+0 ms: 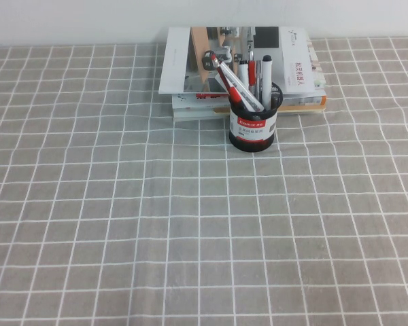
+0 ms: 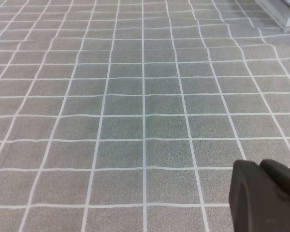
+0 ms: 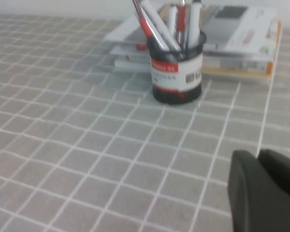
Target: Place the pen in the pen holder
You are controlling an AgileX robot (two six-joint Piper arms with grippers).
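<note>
A grey tablecloth point(image 1: 156, 224) with a white grid covers the whole table, running back to a pale wall. At the far side, slightly right of centre, a stack of books and brochures point(image 1: 241, 68) lies flat on the cloth.

Just in front of that stack stands the pen holder point(image 1: 252, 121), a short round black cup with a white label and a red band, upright on the cloth. The pen point(image 1: 266, 80), white-barrelled with a black cap, stands in the cup on its right side, nearly upright, cap uppermost. Several red-and-white pens point(image 1: 232, 80) share the cup, leaning towards the left and back.

Both arms are drawn back to the near side of the table, well apart from the cup. In the high view only a small dark sliver at the right edge shows, and the left arm does not appear there at all. The left gripper point(image 2: 266, 195) shows in its wrist view as a dark rounded mass low over bare cloth; the two dark finger shapes sit close together with just a thin seam between them, holding nothing. The right gripper point(image 3: 266, 191) appears likewise in its wrist view, well above the cloth, facing the cup and books from a distance, its fingers close together and empty.
</note>
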